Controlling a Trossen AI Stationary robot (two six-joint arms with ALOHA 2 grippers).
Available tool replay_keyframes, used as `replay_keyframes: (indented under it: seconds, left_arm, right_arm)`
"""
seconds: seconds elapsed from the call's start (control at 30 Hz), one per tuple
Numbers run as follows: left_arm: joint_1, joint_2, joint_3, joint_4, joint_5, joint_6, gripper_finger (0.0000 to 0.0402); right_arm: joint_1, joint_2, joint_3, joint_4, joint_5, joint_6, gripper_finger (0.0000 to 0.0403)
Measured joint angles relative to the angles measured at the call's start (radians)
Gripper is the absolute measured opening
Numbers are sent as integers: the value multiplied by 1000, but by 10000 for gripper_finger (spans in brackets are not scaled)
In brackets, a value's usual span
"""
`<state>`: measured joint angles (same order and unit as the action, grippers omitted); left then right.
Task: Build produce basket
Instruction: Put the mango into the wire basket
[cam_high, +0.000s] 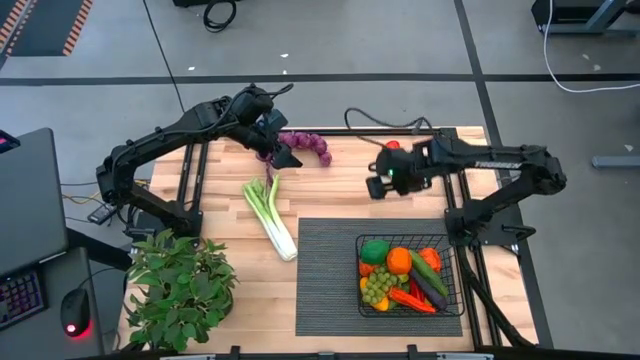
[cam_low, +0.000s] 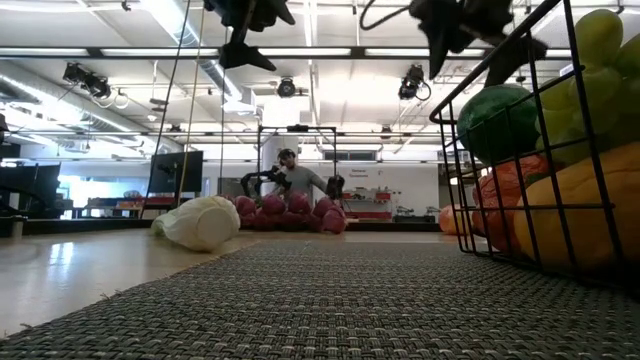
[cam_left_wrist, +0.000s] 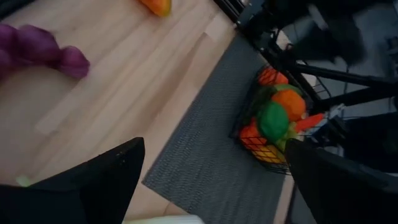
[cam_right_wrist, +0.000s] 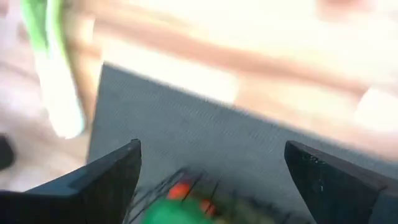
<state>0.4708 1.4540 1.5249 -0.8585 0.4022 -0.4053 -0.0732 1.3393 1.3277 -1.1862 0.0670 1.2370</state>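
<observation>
The black wire basket (cam_high: 408, 275) stands on the dark ribbed mat (cam_high: 330, 270), filled with several pieces of produce: a green one, oranges, green grapes, a carrot. The basket (cam_left_wrist: 273, 124) also shows in the left wrist view. Purple grapes (cam_high: 305, 146) lie near the table's far edge, and the leek (cam_high: 270, 212) lies left of the mat. A small red-orange piece (cam_high: 393, 146) rests beside the right arm. My left gripper (cam_high: 280, 155) hovers open just left of the grapes (cam_left_wrist: 37, 50). My right gripper (cam_high: 378, 185) hangs open above the mat's far edge, holding nothing.
A leafy potted plant (cam_high: 180, 290) fills the table's near left corner. Bare wood lies between the leek and the left edge and along the far side. In the low view a person (cam_low: 295, 180) stands in the room beyond the table.
</observation>
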Motion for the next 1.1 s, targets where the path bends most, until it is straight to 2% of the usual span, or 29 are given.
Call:
replay_keyframes:
  seconds: [0.3,0.43,0.57,0.8,0.97,1.1]
  left_arm:
    - [-15,-2,0,7,12,-103,394]
    - [-39,-2,0,17,11,-162,394]
    - [-78,-2,0,30,11,-210,394]
    - [-127,-2,0,39,-37,-262,394]
    - [-126,-2,0,37,-44,-252,394]
    - [-126,-2,0,36,-43,-234,394]
  right_arm:
    - [-294,1,-27,-32,103,-252,394]
    - [-435,2,-121,27,85,-343,387]
    - [-550,3,-210,183,19,-381,384]
    - [-650,3,-338,333,6,-391,384]
    - [-669,3,-417,459,-64,-398,384]
    - [-669,3,-439,497,-36,-400,384]
